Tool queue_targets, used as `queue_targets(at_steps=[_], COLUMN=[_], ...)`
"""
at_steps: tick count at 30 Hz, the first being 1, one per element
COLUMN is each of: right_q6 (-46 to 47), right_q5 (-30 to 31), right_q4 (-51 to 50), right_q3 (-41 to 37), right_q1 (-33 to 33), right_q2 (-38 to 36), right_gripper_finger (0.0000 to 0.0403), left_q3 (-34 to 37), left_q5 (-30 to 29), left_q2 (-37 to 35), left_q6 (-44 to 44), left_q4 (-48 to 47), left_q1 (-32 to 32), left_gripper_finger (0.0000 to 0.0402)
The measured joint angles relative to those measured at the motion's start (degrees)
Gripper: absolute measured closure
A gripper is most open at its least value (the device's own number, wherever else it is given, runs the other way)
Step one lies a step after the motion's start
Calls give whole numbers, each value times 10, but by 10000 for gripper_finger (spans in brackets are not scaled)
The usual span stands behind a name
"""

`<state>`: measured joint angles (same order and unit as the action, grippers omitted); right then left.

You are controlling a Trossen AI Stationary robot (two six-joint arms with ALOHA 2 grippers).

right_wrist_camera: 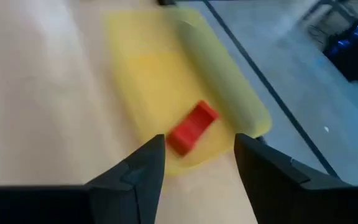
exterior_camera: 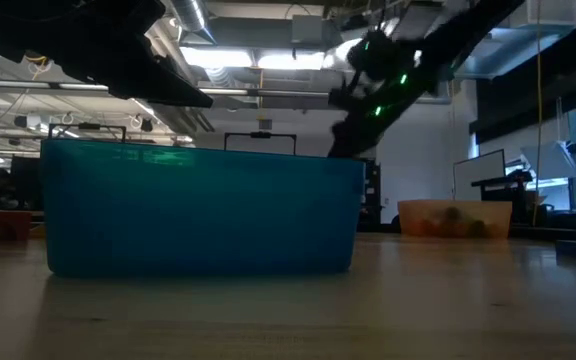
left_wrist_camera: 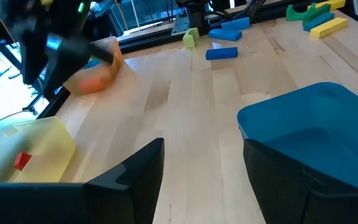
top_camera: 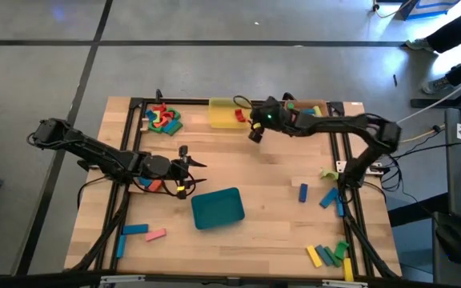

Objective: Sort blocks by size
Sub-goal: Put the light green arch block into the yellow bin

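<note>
My right gripper (top_camera: 254,134) (right_wrist_camera: 197,146) hangs open and empty just near of the yellow tray (top_camera: 226,113). One red block (right_wrist_camera: 193,127) lies flat on that tray's floor, beyond the fingertips. My left gripper (top_camera: 189,174) (left_wrist_camera: 201,146) is open and empty above the bare table, just beyond the teal tray (top_camera: 217,208). A pile of red, green and blue blocks (top_camera: 162,120) lies at the far left. Loose blocks lie near the right edge (top_camera: 330,200) and at the near right corner (top_camera: 330,254).
An orange tray (left_wrist_camera: 98,78) stands at the far right, behind my right arm. A blue block (top_camera: 302,192) lies alone right of the teal tray. A blue (top_camera: 134,230) and a pink block (top_camera: 156,234) lie at the near left. A few blocks (top_camera: 146,184) lie under my left arm.
</note>
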<state>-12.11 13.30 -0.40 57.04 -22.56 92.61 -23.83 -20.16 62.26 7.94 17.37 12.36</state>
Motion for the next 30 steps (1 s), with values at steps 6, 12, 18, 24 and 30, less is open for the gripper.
queue_targets(at_steps=[6,12,18,24,30], right_q6=[122,301,427,504,524], right_q5=[1,0,0,-6,-37], right_q4=[-200,-416,-608,-712,-715], right_q3=[0,0,0,-11,-54], right_q1=[77,153,203,216,214], right_q2=[-114,-191,-201,-188,-187], right_gripper_finger=[208,207,207,207,207], left_q3=[0,0,0,0,0], left_q5=[0,0,0,0,0], left_q2=[0,0,0,0,0], left_q6=[0,0,1,2,0], left_q4=[0,1,3,-1,-1], left_q1=[0,0,0,0,0], left_gripper_finger=[196,196,196,196,196])
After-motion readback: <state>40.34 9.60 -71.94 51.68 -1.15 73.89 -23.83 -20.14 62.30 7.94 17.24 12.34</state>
